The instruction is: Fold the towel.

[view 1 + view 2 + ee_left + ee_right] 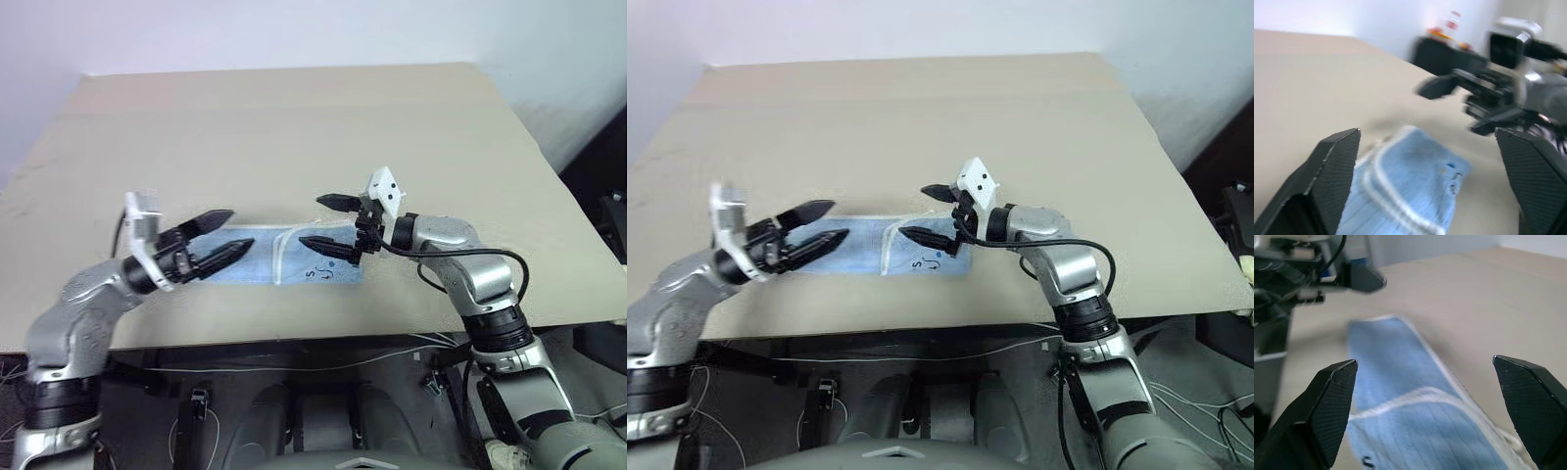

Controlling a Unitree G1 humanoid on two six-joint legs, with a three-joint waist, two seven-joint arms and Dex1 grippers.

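The towel [284,257], light blue with a whitish edge, lies folded into a narrow strip near the table's front edge, one layer lapped over the other and dark print showing at its right end. My left gripper [232,233] hovers open over the strip's left end, holding nothing. Over the right end my right gripper [325,223] is open too and empty, its fingers pointing left. In the left wrist view the towel [1410,191] lies between that gripper's spread fingers, and in the right wrist view the towel [1415,406] lies below the open jaws.
The beige table [294,127] stretches wide behind the towel. Its front edge [323,335] runs just below the strip. A black cable [470,257] loops off the right wrist. Dark equipment [612,220] stands beyond the table's right edge.
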